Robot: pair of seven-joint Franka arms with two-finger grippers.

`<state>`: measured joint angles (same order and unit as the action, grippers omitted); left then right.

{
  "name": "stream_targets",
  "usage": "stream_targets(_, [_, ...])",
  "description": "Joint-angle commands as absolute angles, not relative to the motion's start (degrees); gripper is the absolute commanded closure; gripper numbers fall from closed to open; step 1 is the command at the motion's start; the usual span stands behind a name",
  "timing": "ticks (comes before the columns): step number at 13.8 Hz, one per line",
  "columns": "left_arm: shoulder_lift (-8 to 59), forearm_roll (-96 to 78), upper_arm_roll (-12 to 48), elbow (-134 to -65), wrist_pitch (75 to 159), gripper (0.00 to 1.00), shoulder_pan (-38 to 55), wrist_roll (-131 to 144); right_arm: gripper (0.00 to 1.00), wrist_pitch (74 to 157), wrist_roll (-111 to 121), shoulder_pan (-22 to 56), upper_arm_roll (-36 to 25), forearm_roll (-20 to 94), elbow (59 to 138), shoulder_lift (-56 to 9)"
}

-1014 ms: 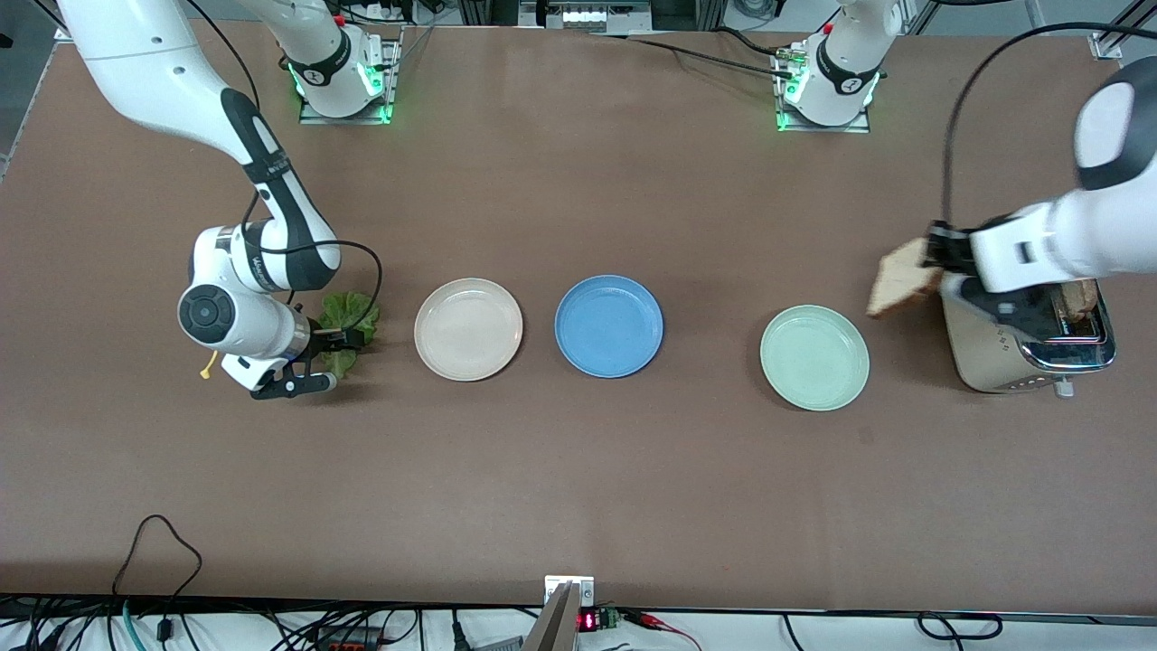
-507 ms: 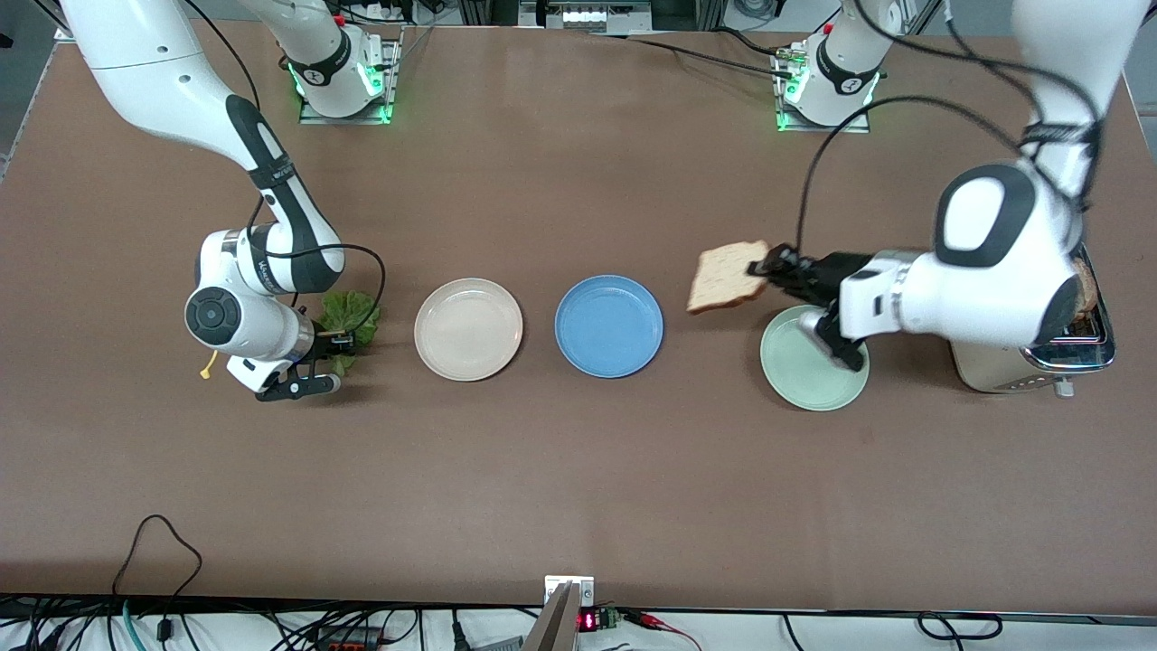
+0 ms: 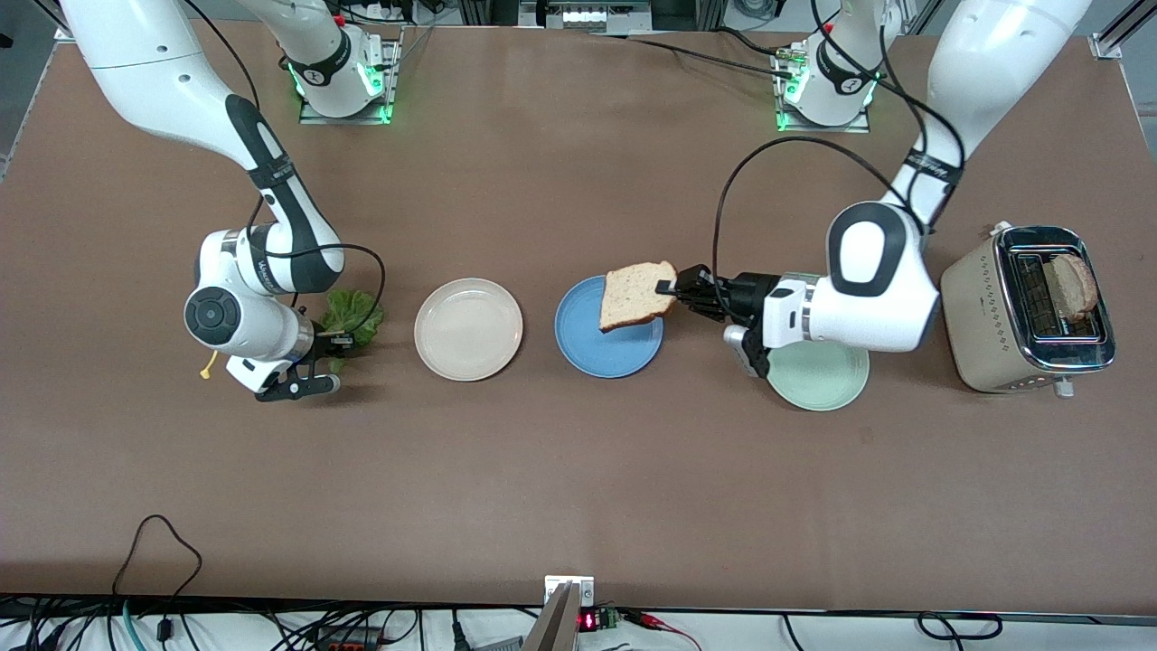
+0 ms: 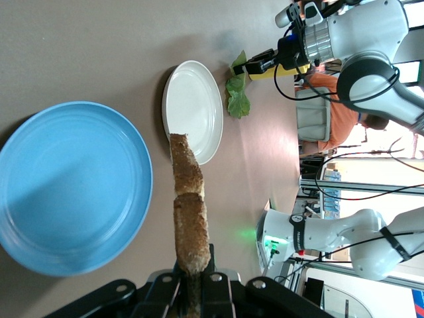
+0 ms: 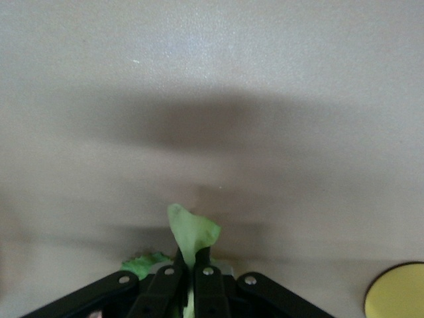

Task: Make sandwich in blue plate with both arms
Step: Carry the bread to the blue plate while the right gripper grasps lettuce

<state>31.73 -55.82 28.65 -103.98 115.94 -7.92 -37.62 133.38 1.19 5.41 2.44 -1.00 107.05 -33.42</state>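
Note:
My left gripper [image 3: 673, 291] is shut on one edge of a light brown bread slice [image 3: 638, 294] and holds it on edge, tilted, over the rim of the blue plate [image 3: 597, 348]. In the left wrist view the slice [image 4: 189, 218] stands edge-on from the gripper [image 4: 194, 281] beside the empty blue plate [image 4: 66, 185]. My right gripper [image 3: 336, 342] is shut on a crinkled green lettuce leaf [image 3: 354, 312], low at the right arm's end of the table. In the right wrist view the leaf [image 5: 192, 235] sticks out from that gripper [image 5: 193, 265]. A second slice [image 3: 1074, 285] stands in the toaster.
An empty beige plate [image 3: 468, 328] lies between the lettuce and the blue plate. A pale mint green plate [image 3: 818, 371] lies partly under my left wrist. A silver toaster [image 3: 1026, 312] stands at the left arm's end of the table.
My left arm has carried the bread slice from beside the toaster, past the mint green plate, to over the blue plate. My right gripper has just closed on the lettuce.

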Motion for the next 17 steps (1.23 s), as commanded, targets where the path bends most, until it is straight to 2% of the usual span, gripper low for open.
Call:
stream_targets(1, [35.7, -59.6, 28.7, -104.4, 118.6, 1.0, -8.4, -45.1, 1.0, 133.1, 2.6, 5.3, 2.7, -1.7, 106.7, -31.6])
stream_targets(8, [42.0, -65.6, 28.7, -103.8, 127.3, 1.0, -4.0, -50.3, 1.0, 128.7, 3.0, 5.4, 2.8, -1.6, 106.4, -23.6])
stream_targets(12, [43.8, -66.0, 28.7, -103.5, 130.8, 1.0, -2.5, -50.5, 1.0, 119.3, 3.1, 5.5, 2.9, -1.5, 100.7, -19.8])
stream_targets(13, [43.9, -66.1, 28.7, -103.5, 130.8, 0.96, -1.9, -50.5, 1.0, 116.9, 3.0, 5.7, 3.0, -1.4, 98.7, -19.3])
stream_targets(14, [43.9, -66.0, 28.7, -103.5, 130.9, 0.83, -1.8, -49.8, 1.0, 114.3, 2.9, 5.7, 3.1, -1.2, 97.1, -18.9])
stream_targets(15, [43.9, -65.2, 28.4, -103.4, 130.9, 0.48, -1.7, -50.4, 1.0, 112.3, 2.7, 5.8, 3.1, -1.1, 96.1, -18.5])
stream_targets(16, [43.5, -64.9, 28.0, -103.2, 130.7, 0.0, -1.7, -50.4, 1.0, 111.4, 2.8, 6.8, 3.1, -1.1, 95.5, -18.2])
stream_targets(17, [43.3, -63.5, 28.0, -103.2, 130.7, 0.0, -1.9, -50.4, 1.0, 111.1, 3.1, 7.7, 3.1, -1.1, 95.3, -17.7])
